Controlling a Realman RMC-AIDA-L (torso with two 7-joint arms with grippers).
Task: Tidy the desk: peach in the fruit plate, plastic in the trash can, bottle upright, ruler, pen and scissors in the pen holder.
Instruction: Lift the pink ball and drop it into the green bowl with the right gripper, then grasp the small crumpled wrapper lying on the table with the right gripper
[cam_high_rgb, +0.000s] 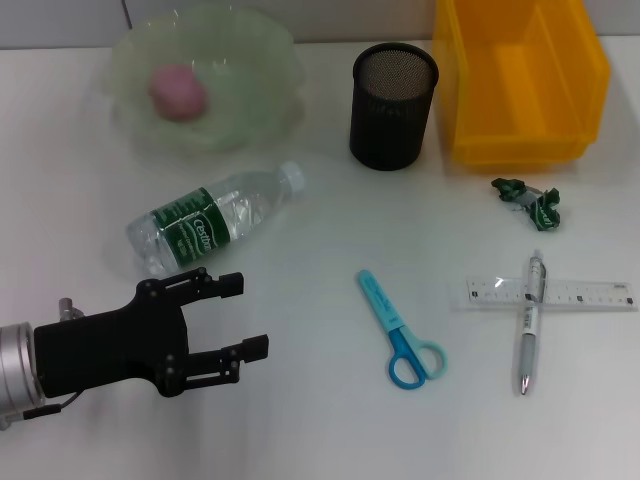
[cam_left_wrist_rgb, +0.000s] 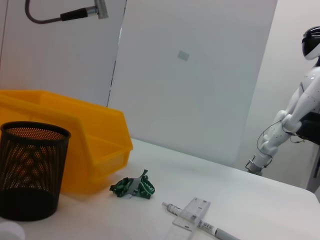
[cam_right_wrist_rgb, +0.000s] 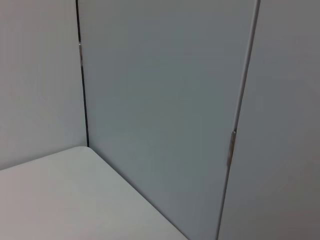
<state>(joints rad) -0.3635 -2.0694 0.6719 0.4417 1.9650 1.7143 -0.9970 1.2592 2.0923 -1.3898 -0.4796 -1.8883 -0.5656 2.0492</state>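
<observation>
A: Left claw (cam_high_rgb: 250, 315)?
B: Spread wide, empty, low over the bench (cam_high_rgb: 320, 430). The water bottle (cam_high_rgb: 213, 218) lay on its side just beyond the fingertips, not touching.
A: Peach (cam_high_rgb: 178, 92)?
B: Already sat in the fruit plate (cam_high_rgb: 262, 120), well beyond.
A: Right claw?
B: Out of sight.

Bottle (cam_high_rgb: 213, 219) green label: white brand word, C'estbon. Ruler (cam_high_rgb: 551, 294) marks unreadable.

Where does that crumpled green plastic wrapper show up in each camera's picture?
Head view: crumpled green plastic wrapper lies right of centre, just below the yellow plastic bin.
Left wrist view: lower centre, beside the same bin.
Right wrist view: not in it.
</observation>
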